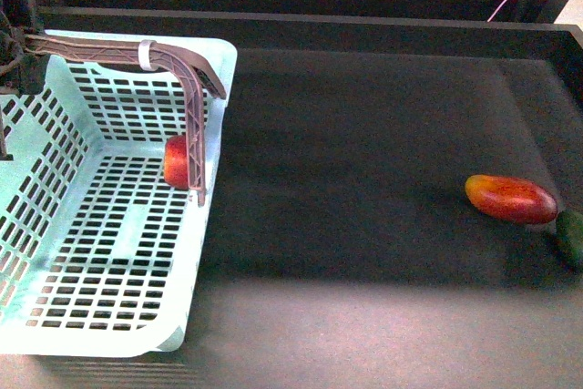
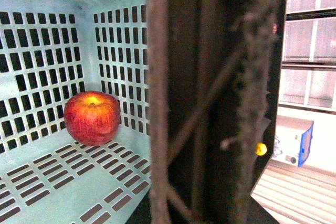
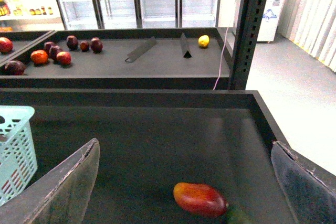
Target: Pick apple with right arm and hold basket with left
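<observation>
On the dark table's left side, our left gripper [image 1: 11, 43] holds the basket [image 1: 91, 343] by the far end of its raised handle [image 1: 109, 50]. That brown lattice fills the wrist view, so we read the pincer as closed on it, though its pads are hard to make out. The apple [image 1: 176, 161] sits upright on the basket floor, just beside the right wall and partly behind the handle's leg. Our right gripper [image 3: 184, 148] is spread wide and empty, with the mango [image 1: 510, 199] and a green fruit [image 1: 571, 237] near it, well apart from the basket.

With the apple inside and the right pincer empty, we cannot tell whether the pick is done or yet to begin. If it is to come, we judge it best made from above, jaws straddling the apple clear of the handle leg and the wall — while the left keeps the basket from sliding. Our left arm sits at the basket's far-left corner, mostly out of frame. Our right arm is absent from the front view, its wrist held high and aimed forward across the table.
</observation>
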